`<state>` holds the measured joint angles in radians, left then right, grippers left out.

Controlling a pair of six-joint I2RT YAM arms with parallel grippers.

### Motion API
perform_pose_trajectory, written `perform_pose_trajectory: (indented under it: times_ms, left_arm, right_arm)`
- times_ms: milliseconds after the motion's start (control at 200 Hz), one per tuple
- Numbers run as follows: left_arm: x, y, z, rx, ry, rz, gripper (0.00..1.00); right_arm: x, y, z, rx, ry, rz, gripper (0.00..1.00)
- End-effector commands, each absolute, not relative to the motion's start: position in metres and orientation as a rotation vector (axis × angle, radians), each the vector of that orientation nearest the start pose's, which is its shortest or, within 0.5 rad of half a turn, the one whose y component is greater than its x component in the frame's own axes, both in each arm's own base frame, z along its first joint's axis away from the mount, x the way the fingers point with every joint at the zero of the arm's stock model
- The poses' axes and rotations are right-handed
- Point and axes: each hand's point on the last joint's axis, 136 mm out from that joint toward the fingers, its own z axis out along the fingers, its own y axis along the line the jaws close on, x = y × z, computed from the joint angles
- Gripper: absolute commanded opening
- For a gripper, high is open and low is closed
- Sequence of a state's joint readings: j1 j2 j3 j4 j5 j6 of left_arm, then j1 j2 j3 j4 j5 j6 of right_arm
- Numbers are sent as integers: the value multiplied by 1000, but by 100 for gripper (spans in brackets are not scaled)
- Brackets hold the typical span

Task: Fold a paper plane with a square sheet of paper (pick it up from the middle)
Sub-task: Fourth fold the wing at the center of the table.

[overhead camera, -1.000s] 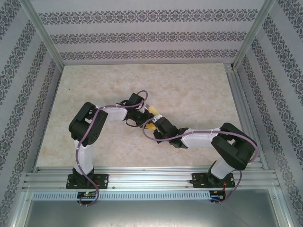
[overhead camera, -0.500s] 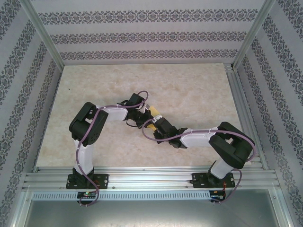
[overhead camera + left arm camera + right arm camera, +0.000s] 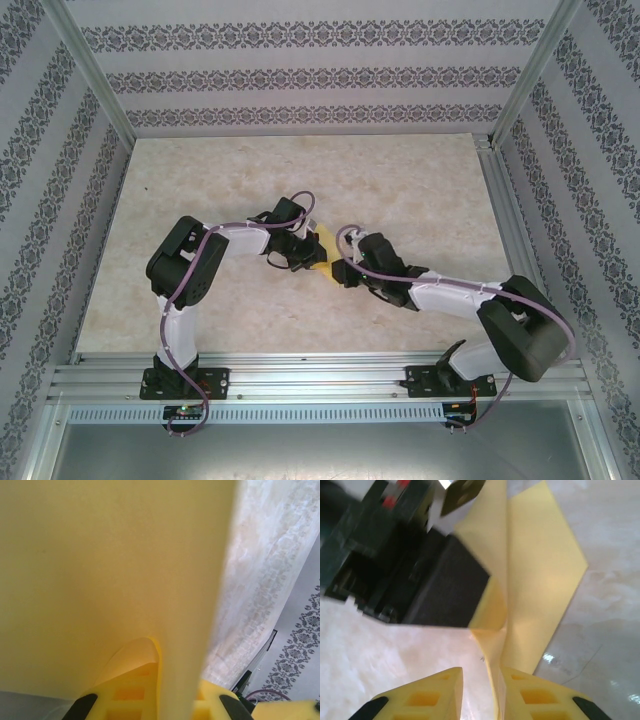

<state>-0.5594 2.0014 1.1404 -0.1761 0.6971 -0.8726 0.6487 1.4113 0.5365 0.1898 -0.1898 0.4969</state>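
Top view: the arms meet mid-frame over the desk (image 3: pixel 420 180), with the folded sheet of paper (image 3: pixel 326 256) between the left end effector (image 3: pixel 300 252) and the right end effector (image 3: pixel 347 270).

Left wrist: jaws clamped on the sheet, which rises across the upper left.

Right wrist: jaws narrowly apart, with the creased edge running between them at lower centre. With a one-sided hold, the fold could spring open. No readable writing.

Patterned walls (image 3: pixel 300 75) enclose a beige marbled table (image 3: pixel 420 190).

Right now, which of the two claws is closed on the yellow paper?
The left claw: it is pinched shut on the paper. The right claw stands open, with a visible gap between its fingers.
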Motion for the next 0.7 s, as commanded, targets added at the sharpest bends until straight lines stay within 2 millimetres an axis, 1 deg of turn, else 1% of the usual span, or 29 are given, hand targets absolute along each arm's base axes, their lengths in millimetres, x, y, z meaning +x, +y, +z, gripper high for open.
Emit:
perform_pose_trajectory:
  times_ms: [0, 85, 175, 295, 395, 495, 694]
  left_arm:
    - [320, -332, 33, -48, 2865, -1314, 2]
    - [320, -332, 34, -16, 2852, -1326, 2]
    - [320, -330, 34, 6, 2843, -1328, 2]
    - [320, -329, 32, 24, 2841, -1338, 3]
    - [318, -329, 29, 29, 2851, -1342, 3]
    - [317, -329, 29, 36, 2848, -1360, 3]
    - [318, -321, 29, 26, 2844, -1371, 6]
  right_arm:
    - [266, 264, 78, -136, 2381, 1183, 20]
    - [269, 270, 74, -89, 2405, 1265, 18]
    - [274, 271, 65, -39, 2434, 1285, 16]
    - [279, 272, 61, 12, 2423, 1330, 13]
    - [277, 274, 54, 16, 2452, 1343, 12]
    - [276, 271, 44, 31, 2491, 1319, 11]
    - [270, 271, 30, 41, 2537, 1334, 11]
